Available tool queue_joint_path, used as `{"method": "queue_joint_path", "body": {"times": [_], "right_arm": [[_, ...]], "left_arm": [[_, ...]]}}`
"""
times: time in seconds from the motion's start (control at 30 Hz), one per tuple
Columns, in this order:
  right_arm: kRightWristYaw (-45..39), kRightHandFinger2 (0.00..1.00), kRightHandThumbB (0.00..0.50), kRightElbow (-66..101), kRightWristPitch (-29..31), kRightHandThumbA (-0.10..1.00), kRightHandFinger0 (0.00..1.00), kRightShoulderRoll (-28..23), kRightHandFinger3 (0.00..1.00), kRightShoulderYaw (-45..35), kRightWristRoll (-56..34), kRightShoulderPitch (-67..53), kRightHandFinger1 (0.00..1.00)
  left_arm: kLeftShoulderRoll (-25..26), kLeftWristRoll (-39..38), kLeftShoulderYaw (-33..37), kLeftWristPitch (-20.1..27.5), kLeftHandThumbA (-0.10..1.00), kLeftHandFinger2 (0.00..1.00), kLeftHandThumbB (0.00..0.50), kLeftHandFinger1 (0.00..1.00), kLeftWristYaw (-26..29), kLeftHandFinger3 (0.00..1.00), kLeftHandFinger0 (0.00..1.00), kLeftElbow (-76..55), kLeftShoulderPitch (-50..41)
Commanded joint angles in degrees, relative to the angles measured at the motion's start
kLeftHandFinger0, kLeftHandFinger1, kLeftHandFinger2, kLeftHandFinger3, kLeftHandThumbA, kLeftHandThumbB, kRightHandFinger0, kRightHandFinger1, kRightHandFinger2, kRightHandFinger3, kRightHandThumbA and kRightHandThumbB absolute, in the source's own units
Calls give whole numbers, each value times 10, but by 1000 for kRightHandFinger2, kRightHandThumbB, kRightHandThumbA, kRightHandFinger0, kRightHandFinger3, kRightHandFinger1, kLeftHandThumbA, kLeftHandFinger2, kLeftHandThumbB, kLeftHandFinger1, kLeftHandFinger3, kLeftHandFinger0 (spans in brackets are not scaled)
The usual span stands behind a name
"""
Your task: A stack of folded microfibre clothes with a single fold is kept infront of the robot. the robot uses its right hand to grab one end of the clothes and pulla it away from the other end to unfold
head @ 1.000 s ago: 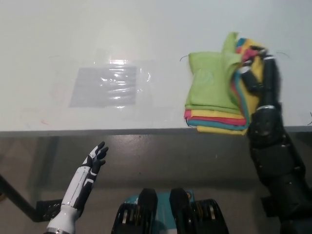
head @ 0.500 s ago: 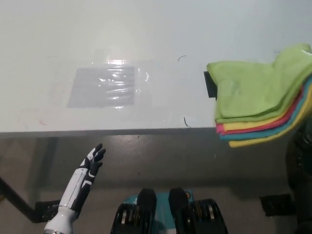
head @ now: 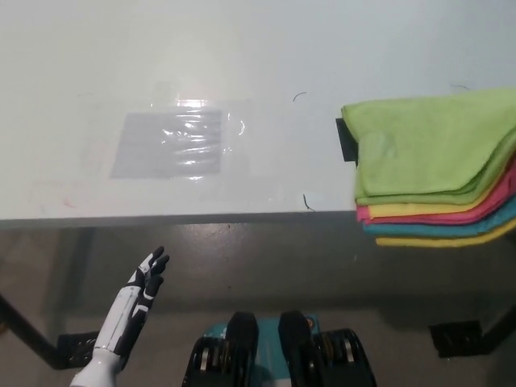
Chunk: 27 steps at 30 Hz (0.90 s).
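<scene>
The stack of microfibre cloths [head: 435,161] lies at the right of the white table [head: 242,64]. Green is on top, with pink, yellow and teal layers showing at its front edge. It is spread wide, hangs over the table's front edge and runs out of the picture on the right. My black right hand and arm do not show anywhere. My white left hand [head: 147,276] rests low at the lower left, below the table's front edge, with its fingers apart and nothing in it.
A shiny clear rectangular patch [head: 173,143] lies on the table left of centre. A small black block [head: 345,139] peeks out at the stack's left edge. The table's front edge [head: 177,218] crosses the picture, with floor below it.
The stack has shifted right and spread out flat, its far end settling down. The right arm, seen on the stack a second ago, has left the picture. The left hand sank slightly.
</scene>
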<state>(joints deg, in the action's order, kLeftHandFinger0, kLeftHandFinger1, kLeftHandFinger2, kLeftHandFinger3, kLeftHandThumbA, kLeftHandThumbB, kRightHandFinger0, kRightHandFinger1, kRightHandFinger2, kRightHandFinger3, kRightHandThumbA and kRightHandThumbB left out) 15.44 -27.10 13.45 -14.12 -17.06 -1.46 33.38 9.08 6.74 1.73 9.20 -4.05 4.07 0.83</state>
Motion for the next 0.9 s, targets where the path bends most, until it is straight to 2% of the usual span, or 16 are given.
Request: {"method": "queue_joint_path", "body": {"times": [0.0, 0.07, 0.1, 0.13, 0.27, 0.3, 0.33, 0.37, 0.43, 0.5, 0.6, 0.67, 0.7, 0.73, 0.8, 0.87], "right_arm": [[-23, 1000, 369, 115, -59, 1000, 1000, -27, 1000, 17, 19, -11, 1000], [1, 1000, 385, 185, -93, 1000, 1000, -30, 1000, 14, 53, -21, 1000], [14, 1000, 334, 210, -84, 1000, 1000, -36, 1000, 14, 86, -25, 1000], [12, 1000, 373, 243, -88, 1000, 1000, -35, 1000, 1, 68, -27, 1000], [26, 1000, 358, 393, -138, 1000, 1000, -39, 1000, -23, 117, -33, 1000], [24, 1000, 296, 415, -115, 1000, 1000, -42, 1000, -27, 118, -35, 1000], [21, 1000, 278, 443, -86, 1000, 1000, -44, 1000, -32, 114, -36, 1000], [18, 1000, 288, 483, -79, 1000, 1000, -41, 1000, -35, 117, -39, 1000], [9, 1000, 242, 536, -57, 1000, 1000, -38, 1000, -32, 132, -42, 1000], [-10, 1000, 256, 597, -76, 1000, 1000, -33, 1000, -25, 122, -56, 1000], [-30, 1000, 294, 670, -91, 1000, 1000, 7, 1000, 19, 89, -73, 1000], [-42, 1000, 277, 689, -96, 1000, 1000, 22, 1000, 40, 100, -90, 1000], [-64, 1000, 228, 687, -72, 1000, 1000, 32, 1000, 72, 120, -124, 1000], [-74, 1000, 225, 680, -53, 1000, 1000, 47, 1000, 96, 145, -157, 1000], [-86, 1000, 272, 659, -33, 1000, 1000, 71, 1000, 143, 166, -210, 1000], [-83, 1000, 267, 621, -9, 1000, 1000, 77, 1000, 172, 158, -237, 1000]], "left_arm": [[9, 6, -8, 13, 1000, 1000, 234, 1000, 9, 1000, 1000, -8, 0], [10, 5, -9, 19, 1000, 1000, 227, 1000, 9, 1000, 1000, -5, 3], [10, 7, -9, 16, 1000, 1000, 234, 1000, 9, 1000, 1000, -7, 3], [11, 8, -8, 16, 1000, 1000, 233, 1000, 9, 1000, 1000, -8, 3], [15, 9, -11, 14, 1000, 1000, 226, 1000, 9, 1000, 1000, -5, 11], [15, 9, -11, 14, 1000, 1000, 223, 1000, 10, 1000, 1000, -6, 11], [14, 11, -10, 14, 1000, 1000, 224, 1000, 10, 1000, 1000, -6, 10], [15, 13, -9, 14, 1000, 1000, 223, 1000, 10, 1000, 1000, -7, 7], [15, 17, -7, 16, 1000, 1000, 219, 1000, 11, 1000, 1000, -7, 5], [15, 14, -8, 16, 1000, 1000, 220, 1000, 10, 1000, 1000, -7, 1], [14, 11, -7, 16, 1000, 1000, 218, 1000, 8, 1000, 1000, -6, 1], [13, 11, -6, 16, 1000, 1000, 225, 1000, 7, 1000, 1000, -5, 1], [13, 10, -5, 13, 1000, 1000, 234, 1000, 5, 1000, 1000, -6, 2], [13, 10, -4, 11, 1000, 1000, 238, 1000, 4, 1000, 1000, -6, 4], [13, 4, -3, 8, 1000, 1000, 252, 1000, 0, 1000, 1000, -4, 11], [12, 3, -3, 8, 1000, 1000, 261, 1000, -1, 1000, 1000, -1, 18]]}}
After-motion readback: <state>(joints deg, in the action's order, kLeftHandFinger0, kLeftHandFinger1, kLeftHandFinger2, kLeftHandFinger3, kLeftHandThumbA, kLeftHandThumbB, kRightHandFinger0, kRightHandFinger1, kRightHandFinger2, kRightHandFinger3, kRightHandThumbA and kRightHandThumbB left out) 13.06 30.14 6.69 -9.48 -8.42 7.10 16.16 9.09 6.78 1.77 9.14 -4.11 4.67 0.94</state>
